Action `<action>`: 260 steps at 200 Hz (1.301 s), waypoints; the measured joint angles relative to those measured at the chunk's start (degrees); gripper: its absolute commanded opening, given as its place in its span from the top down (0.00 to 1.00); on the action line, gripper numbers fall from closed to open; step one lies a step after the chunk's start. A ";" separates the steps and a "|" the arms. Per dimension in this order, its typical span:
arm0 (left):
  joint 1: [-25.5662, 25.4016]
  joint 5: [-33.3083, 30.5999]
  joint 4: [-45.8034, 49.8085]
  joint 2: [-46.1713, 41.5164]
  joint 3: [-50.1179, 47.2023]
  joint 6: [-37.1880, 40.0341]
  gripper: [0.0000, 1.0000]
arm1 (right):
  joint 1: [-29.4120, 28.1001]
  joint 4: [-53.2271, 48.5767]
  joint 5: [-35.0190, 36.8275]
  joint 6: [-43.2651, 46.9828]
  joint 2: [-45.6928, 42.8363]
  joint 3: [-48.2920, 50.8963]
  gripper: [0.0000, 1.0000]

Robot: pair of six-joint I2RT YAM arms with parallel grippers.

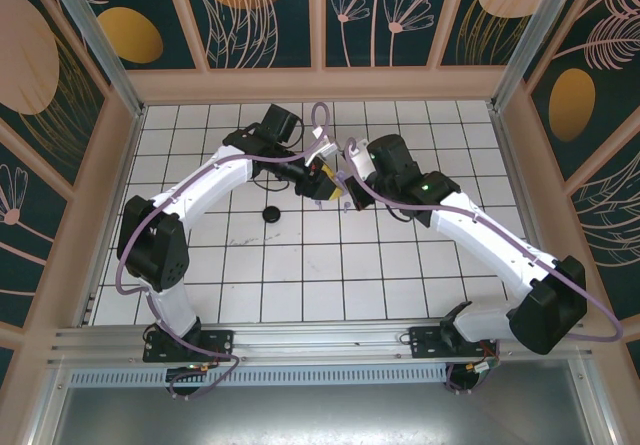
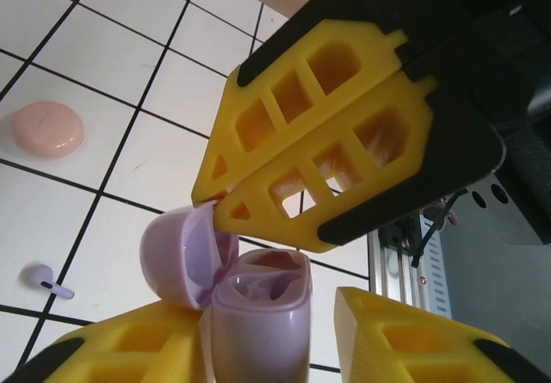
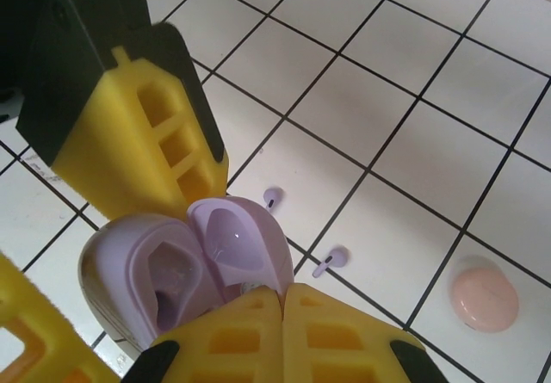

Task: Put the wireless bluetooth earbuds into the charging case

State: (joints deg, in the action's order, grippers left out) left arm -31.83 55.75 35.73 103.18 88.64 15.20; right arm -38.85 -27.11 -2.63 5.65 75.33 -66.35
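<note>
Left claw [image 2: 271, 310] was closing on the lilac case [image 2: 258, 344] so the right claw [image 3: 282, 295], fingers pressed together, could prop its lid [image 3: 237, 241] open; lilac earbuds [image 3: 330, 261] lay at six o'clock.

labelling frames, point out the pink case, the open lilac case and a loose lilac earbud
pink case [image 3: 485, 294], right wrist view, centre of its lid
open lilac case [image 2: 263, 331], left wrist view, front wall of its lower half
lilac earbud [image 3: 331, 260], right wrist view, middle of its body
</note>
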 measured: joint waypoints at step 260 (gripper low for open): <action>7.67 -12.20 -44.17 -21.35 -28.89 -22.69 1.00 | 5.86 2.99 -2.34 -12.70 -9.77 4.92 0.50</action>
State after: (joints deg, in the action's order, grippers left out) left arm -24.16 43.55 -8.45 81.82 59.75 -7.49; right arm -32.99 -24.12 -4.97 -7.05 65.56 -61.43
